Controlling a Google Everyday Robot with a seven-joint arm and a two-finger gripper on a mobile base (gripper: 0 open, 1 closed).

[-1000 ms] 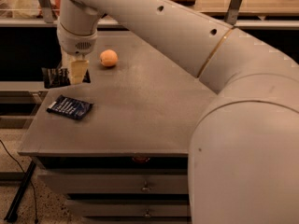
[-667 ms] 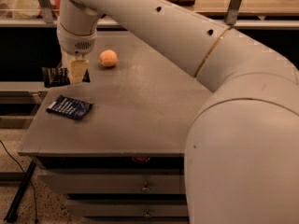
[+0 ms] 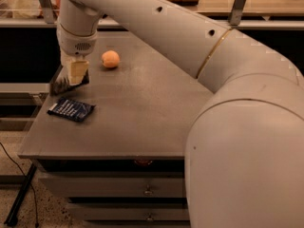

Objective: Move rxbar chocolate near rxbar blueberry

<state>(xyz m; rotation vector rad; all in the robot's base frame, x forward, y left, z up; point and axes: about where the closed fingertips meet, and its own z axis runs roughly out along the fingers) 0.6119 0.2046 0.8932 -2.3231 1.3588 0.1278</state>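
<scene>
The rxbar blueberry (image 3: 71, 109), a dark navy-blue wrapper with pale text, lies flat near the table's left edge. The rxbar chocolate (image 3: 61, 85), a black wrapper, is tilted beneath my gripper (image 3: 77, 75) just behind the blue wrapper and a little above the tabletop. My gripper points down from the white arm at the table's left side and is opening to release the black wrapper. Its pale fingers (image 3: 78, 69) cover part of the wrapper.
An orange ball-shaped fruit (image 3: 110, 59) sits on the grey table (image 3: 142, 108) behind and right of the gripper. The table's left edge runs close to both wrappers. Drawers are below the front edge. My large white arm fills the right side.
The black wrapper has shifted slightly down, closer to the tabletop. The blue wrapper and the orange have not moved.
</scene>
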